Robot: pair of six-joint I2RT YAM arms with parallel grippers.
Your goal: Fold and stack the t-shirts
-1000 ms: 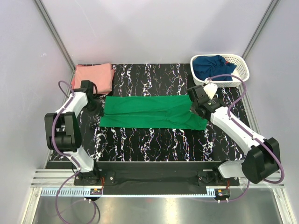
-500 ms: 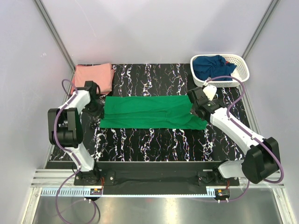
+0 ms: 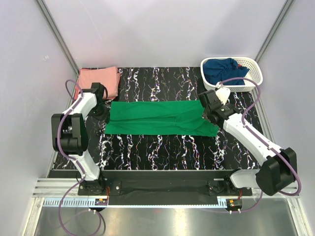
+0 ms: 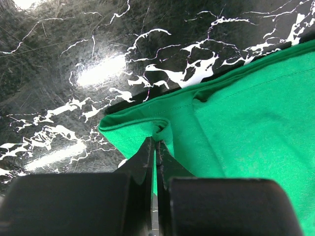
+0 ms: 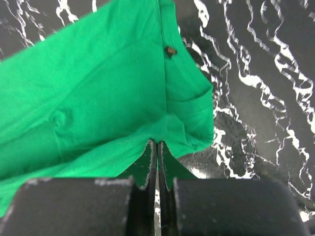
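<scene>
- Across the middle of the table (image 3: 162, 152), the green t-shirt (image 3: 160, 118) is laid flat as a long band running left to right. Its far edge is straight and its near edge slightly slanted.
- At its left end, a small ruck of hem is pinched between the closed jaws of the left gripper (image 4: 155, 147). Bare marbled tabletop is seen just beyond that corner.
- At its right end, the hem by the sleeve is clamped in the same way by the right gripper (image 5: 156, 147), its jaws pressed together on the cloth.
- A broad stretch of open tabletop is left in front of the green band, towards the arm bases, and a narrower strip behind it.
- Three t-shirts are counted: one green, one pink, one navy.
- The pink t-shirt (image 3: 98, 81) is seen folded at the far left corner, apart from the green one and close to the left arm.
- The navy t-shirt (image 3: 224, 70) is bundled inside the white basket (image 3: 253, 73) at the far right corner, by the table's edge.
- One basket and two arms are counted.
</scene>
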